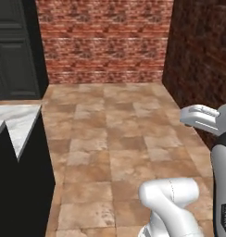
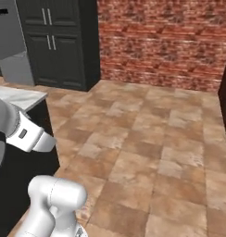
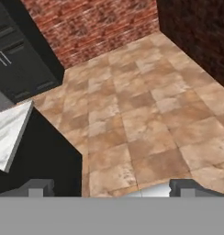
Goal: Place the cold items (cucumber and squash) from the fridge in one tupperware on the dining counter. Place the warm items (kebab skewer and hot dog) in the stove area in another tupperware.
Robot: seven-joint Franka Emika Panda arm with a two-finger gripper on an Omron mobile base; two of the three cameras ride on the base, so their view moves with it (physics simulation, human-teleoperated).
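My gripper [image 3: 112,188] is open, its two dark fingertips [image 3: 38,187] spread wide with nothing between them. It hangs over brown tiled floor [image 3: 132,119], just to the right of a black counter's corner. The cucumber, squash, kebab skewer, hot dog and tupperware are out of view. My white arm rises at the lower right of the left base view [image 1: 172,203] and at the lower left of the right base view [image 2: 54,203].
A marble-topped counter [image 1: 20,120] [image 2: 22,98] [image 3: 8,133] with black sides stands on the left. Dark tall cabinets [image 1: 13,51] [image 2: 54,41] [image 3: 17,59] stand behind it. A red brick wall [image 1: 105,41] [image 2: 166,41] closes the far end, a darker brick wall [image 1: 198,60] the right. Open floor [image 2: 152,139] lies between.
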